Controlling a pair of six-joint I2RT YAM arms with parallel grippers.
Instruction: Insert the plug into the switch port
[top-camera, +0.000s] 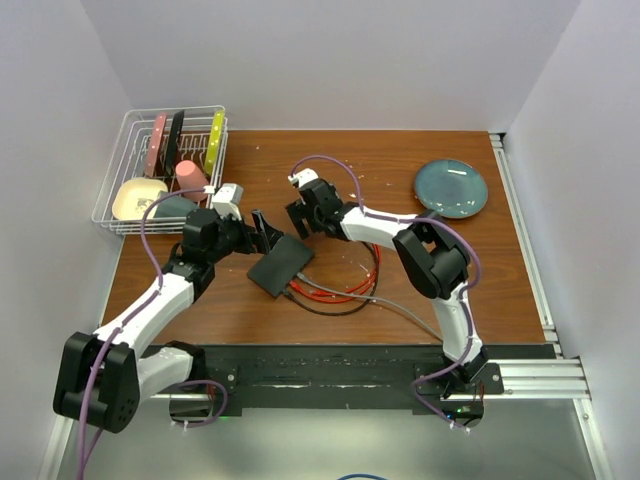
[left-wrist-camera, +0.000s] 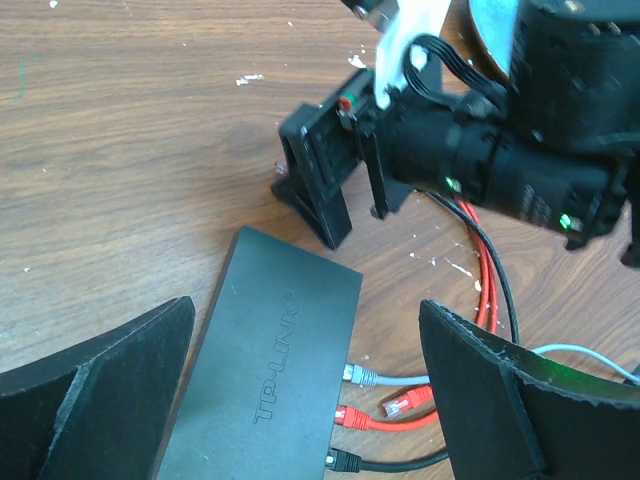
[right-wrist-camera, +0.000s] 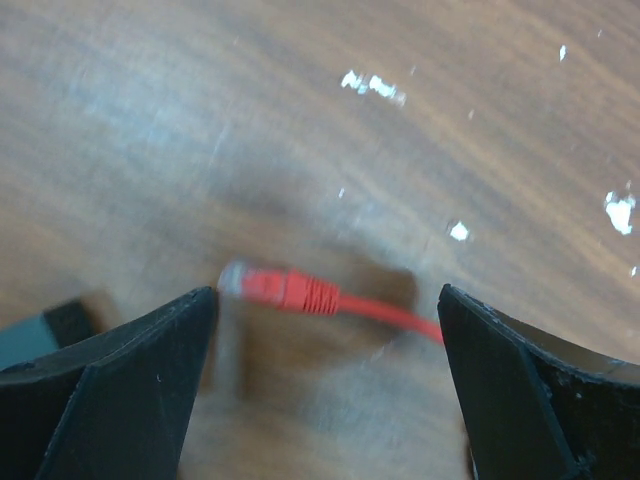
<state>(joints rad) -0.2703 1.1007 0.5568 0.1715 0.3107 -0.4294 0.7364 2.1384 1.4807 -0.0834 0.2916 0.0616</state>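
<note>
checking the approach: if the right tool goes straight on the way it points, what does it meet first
Most likely the red plug lying on the wooden table, roughly centred ahead of the open right tool; depth is blurred.

Wooden table (top-camera: 500, 270), white wire rack (top-camera: 112, 190) with a pink cup (top-camera: 189, 176) far left, blue-grey plate (top-camera: 451, 188) far right.

A robot test lab, most likely, plain white walls (top-camera: 330, 60) boxed round a brown wooden surface (top-camera: 400, 150), left arm (top-camera: 150, 310) and right arm (top-camera: 440, 270) bolted to a metal rail (top-camera: 530, 378), a wire dish rack (top-camera: 135, 135), a blue plate (top-camera: 451, 188), a black network box (top-camera: 281, 264) with coloured cables (top-camera: 340, 297)
</note>
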